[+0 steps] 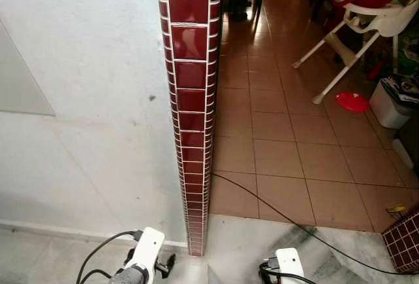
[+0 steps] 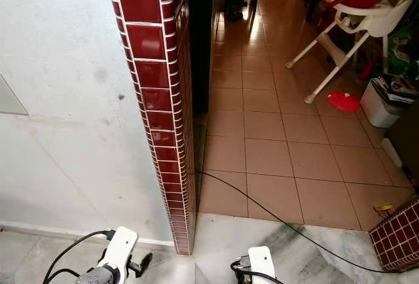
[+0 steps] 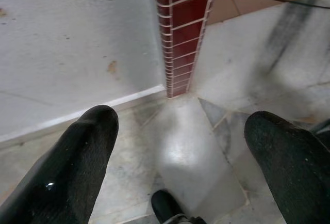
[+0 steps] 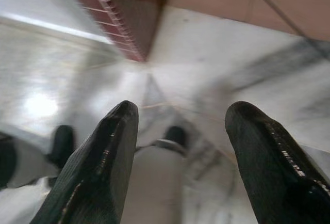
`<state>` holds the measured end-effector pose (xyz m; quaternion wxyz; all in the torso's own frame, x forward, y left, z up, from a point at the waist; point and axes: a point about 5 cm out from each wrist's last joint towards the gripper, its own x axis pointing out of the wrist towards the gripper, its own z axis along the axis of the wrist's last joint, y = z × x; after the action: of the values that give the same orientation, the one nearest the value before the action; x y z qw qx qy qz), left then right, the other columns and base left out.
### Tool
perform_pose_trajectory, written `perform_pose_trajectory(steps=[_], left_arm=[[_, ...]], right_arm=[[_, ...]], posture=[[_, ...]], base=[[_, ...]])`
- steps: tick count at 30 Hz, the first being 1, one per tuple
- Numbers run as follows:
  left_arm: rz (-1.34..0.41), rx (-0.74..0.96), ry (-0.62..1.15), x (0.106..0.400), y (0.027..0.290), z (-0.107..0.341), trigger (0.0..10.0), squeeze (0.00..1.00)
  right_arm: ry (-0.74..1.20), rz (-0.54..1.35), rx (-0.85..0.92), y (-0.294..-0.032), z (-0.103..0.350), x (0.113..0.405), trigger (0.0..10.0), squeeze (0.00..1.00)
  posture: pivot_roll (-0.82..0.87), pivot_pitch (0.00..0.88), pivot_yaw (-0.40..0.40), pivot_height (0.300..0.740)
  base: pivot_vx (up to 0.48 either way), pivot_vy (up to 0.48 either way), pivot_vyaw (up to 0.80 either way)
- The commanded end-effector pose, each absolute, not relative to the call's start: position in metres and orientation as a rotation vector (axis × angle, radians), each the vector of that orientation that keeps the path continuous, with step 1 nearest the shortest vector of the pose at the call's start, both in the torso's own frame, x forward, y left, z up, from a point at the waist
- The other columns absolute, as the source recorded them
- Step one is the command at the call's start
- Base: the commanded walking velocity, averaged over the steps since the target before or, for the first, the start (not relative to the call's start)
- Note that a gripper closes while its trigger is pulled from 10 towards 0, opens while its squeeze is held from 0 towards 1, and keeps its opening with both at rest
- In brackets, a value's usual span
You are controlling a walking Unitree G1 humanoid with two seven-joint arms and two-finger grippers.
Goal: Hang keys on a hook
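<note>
Left gripper (image 3: 180, 157), right gripper (image 4: 178, 146): wide apart, empty.

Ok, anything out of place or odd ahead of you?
A black cable trails loose across the tiled floor, a trip hazard. A red plate lies on the floor under the high chair.

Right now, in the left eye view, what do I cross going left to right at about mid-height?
White wall → red tiled pillar → brown tiled floor → white high chair → white bin.
</note>
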<state>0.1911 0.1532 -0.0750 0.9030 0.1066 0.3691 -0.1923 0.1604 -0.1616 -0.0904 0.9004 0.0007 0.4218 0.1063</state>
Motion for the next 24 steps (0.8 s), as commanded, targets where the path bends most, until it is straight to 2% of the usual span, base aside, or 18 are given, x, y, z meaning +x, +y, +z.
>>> perform_pose_trajectory(steps=[1,5,6,13,24], left_arm=[[-0.43,0.227,0.768,0.19,0.154,-0.075,10.0,0.0],[-0.427,0.165,0.797,0.187,0.153,-0.077,10.0,0.0],[-0.377,0.083,0.823,0.184,0.154,-0.079,10.0,0.0],[-0.212,-0.015,0.842,0.179,0.16,-0.083,10.0,0.0],[-0.244,0.013,0.848,0.177,0.158,-0.084,10.0,0.0]], right_arm=[[0.864,0.252,0.007,-0.159,-0.09,0.161,10.0,0.0],[0.875,0.233,0.011,-0.162,-0.09,0.16,10.0,0.0],[0.877,0.196,0.009,-0.167,-0.09,0.16,10.0,0.0],[0.879,0.102,0.046,-0.175,-0.091,0.159,10.0,0.0],[0.885,0.129,0.026,-0.175,-0.091,0.157,10.0,0.0]], posture=[[-0.02,0.0,-0.018,0.74],[-0.02,0.0,-0.017,0.74],[-0.02,0.0,-0.018,0.74],[-0.02,0.0,-0.024,0.74],[0.0,0.0,-0.04,0.74]], base=[[0.0,0.0,0.0],[0.0,0.0,0.0],[0.0,0.0,0.0],[0.0,0.0,0.0],[0.0,0.0,0.0]])
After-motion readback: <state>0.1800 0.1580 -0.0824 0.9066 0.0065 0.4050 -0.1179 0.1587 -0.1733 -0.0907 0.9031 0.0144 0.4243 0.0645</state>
